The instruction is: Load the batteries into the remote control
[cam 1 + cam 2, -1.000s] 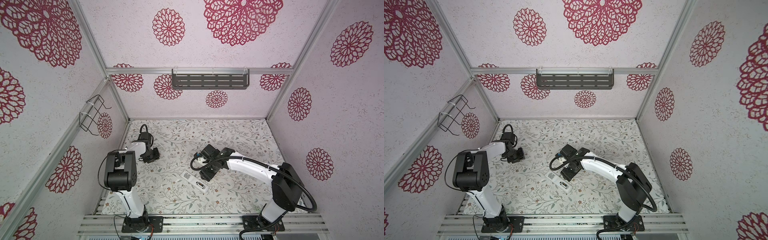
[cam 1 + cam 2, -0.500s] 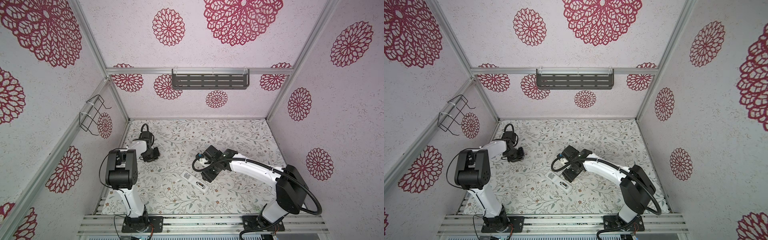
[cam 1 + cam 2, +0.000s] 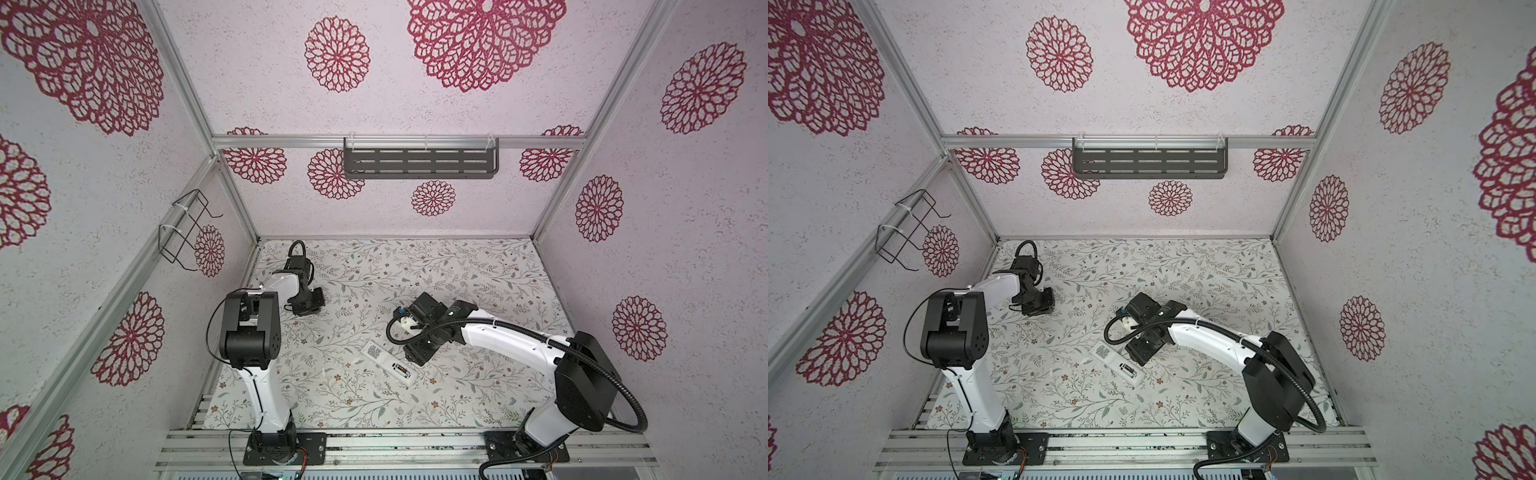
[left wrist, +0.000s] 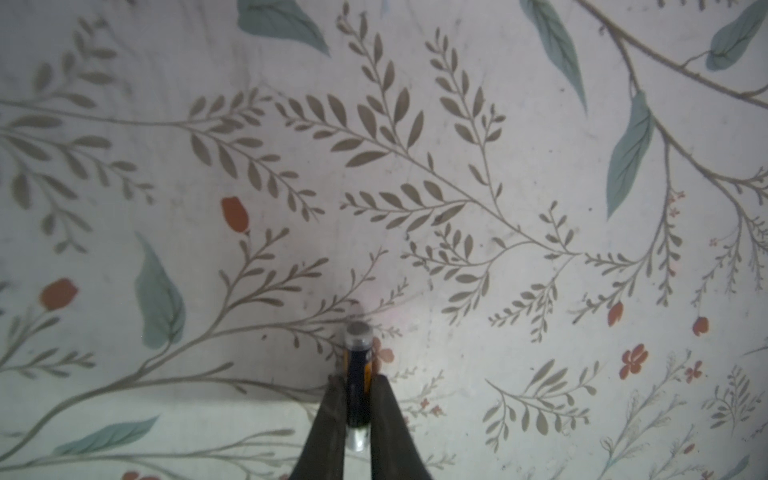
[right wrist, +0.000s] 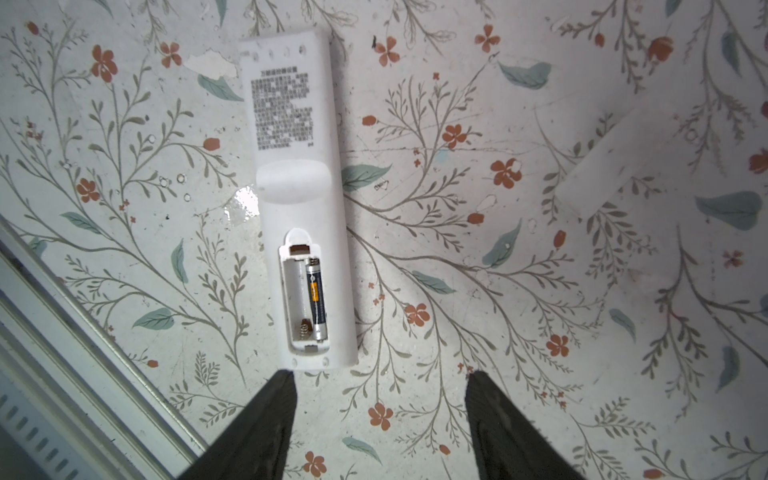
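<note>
Starting with the remote control (image 5: pixel 299 187): back-face up on the counter (image 3: pixel 457 266), near the front middle, cover off, with a seated battery (image 5: pixel 316 297) along one side of the bay and an empty slot (image 5: pixel 296 291) next to it, spring showing at the far end. Long axis diagonal in both top views, rear-left to front-right, bay at the front-right end. Just past that bay end, the right tool (image 5: pixel 380 374), spread wide, holding nothing, aimed along the remote's length. Well apart, toward the left rear of the counter, the left tool (image 4: pixel 358 380), clenched on the second battery (image 4: pixel 357 361), held lengthwise between the fingers with one capped end poking beyond the tips. Likely next: carrying that battery forward and to the right, then turning it to lie parallel with the empty slot before lowering. Nearer to the remote by far: the right arm. Loaded, though: the left. Polarity marks too small to read.
</note>
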Robot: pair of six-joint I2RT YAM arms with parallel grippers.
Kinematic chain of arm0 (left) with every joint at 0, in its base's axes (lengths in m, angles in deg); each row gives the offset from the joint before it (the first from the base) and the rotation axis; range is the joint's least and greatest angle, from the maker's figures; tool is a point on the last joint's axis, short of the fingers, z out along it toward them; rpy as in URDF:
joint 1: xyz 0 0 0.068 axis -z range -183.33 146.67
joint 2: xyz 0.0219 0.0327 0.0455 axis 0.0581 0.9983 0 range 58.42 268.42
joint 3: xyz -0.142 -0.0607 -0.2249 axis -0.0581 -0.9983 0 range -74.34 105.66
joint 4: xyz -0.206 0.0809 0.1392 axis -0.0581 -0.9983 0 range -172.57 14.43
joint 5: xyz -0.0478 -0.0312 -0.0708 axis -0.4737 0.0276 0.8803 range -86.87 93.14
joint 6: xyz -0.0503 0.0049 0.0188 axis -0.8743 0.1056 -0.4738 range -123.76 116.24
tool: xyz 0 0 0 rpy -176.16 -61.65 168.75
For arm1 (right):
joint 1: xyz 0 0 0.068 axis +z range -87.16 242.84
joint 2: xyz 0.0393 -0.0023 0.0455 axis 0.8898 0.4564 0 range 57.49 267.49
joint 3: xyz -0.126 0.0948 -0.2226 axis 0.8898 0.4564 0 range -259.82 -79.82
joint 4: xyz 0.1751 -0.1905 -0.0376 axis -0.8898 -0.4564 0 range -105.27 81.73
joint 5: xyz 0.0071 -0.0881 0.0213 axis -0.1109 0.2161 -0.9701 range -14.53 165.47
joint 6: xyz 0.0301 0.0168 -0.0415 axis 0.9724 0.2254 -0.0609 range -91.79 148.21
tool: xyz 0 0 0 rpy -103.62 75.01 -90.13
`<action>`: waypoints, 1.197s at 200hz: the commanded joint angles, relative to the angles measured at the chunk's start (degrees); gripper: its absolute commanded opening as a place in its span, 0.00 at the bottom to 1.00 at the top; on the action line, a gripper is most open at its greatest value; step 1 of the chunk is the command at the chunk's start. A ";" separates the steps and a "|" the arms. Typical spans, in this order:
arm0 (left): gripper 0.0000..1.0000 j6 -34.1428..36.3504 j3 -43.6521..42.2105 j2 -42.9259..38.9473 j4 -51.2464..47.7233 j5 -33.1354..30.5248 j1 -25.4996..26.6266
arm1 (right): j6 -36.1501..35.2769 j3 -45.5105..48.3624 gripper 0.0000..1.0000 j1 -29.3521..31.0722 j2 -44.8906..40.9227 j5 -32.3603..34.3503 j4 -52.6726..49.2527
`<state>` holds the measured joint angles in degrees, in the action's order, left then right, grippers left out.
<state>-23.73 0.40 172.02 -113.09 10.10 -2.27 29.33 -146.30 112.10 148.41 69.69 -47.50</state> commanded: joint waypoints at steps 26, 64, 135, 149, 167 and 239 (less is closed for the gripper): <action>0.10 1.73 -1.09 0.42 -3.10 -1.29 1.43 | 1.24 -0.05 0.69 -0.45 -3.10 0.83 0.02; 0.10 0.78 -5.37 -4.93 -3.53 -2.36 4.99 | 1.20 0.51 0.69 -0.87 -4.16 1.81 -0.58; 0.11 -8.25 -22.41 -25.70 -5.89 -6.16 19.89 | 0.90 2.35 0.68 -2.85 -6.94 1.83 -1.04; 0.11 -10.14 -24.63 -31.21 -7.21 -6.68 23.66 | 0.90 2.91 0.69 -3.12 -7.49 1.26 -0.83; 0.12 -12.44 -25.96 -36.90 -8.19 -8.14 29.82 | 0.68 3.99 0.69 -3.37 -8.22 0.51 -0.52; 0.13 -15.67 -25.28 -37.25 -8.48 -5.94 49.83 | 3.40 12.07 0.70 -9.65 -17.73 -1.58 4.82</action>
<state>-38.24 -25.10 133.42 -121.81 4.04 42.19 29.86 -135.31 104.99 134.42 68.73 -44.63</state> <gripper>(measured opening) 0.128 0.698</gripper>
